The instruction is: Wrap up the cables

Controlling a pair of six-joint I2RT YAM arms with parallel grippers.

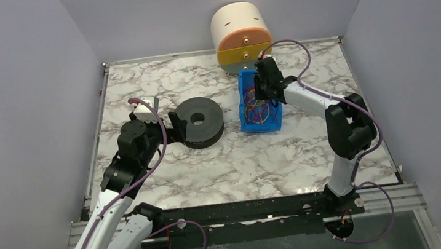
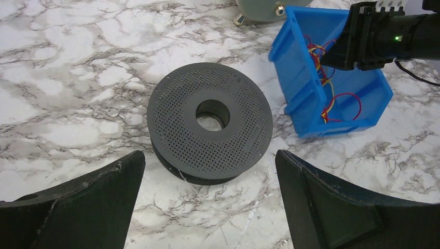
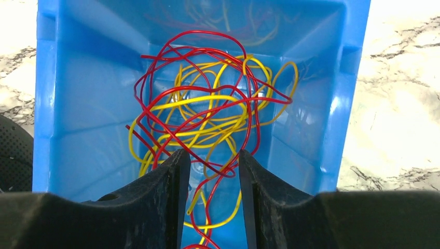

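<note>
The cables (image 3: 207, 49) are thin red wires tangled with yellow ones in a loose heap inside a blue bin (image 3: 78, 104); the tangle also shows in the top view (image 1: 256, 109). My right gripper (image 3: 212, 155) reaches down into the bin (image 1: 261, 125). Its jaws stand partly apart, with red and yellow strands running through the gap, not pinched. A black perforated spool (image 1: 200, 121) lies flat left of the bin. My left gripper (image 2: 210, 158) hovers wide open just short of the spool (image 2: 176, 124), holding nothing.
A cream, orange and yellow drawer unit (image 1: 241, 32) stands at the back edge behind the bin. Grey walls close in the marble table (image 1: 235, 172) on the left, back and right. A thin pale thread lies on the marble by the spool.
</note>
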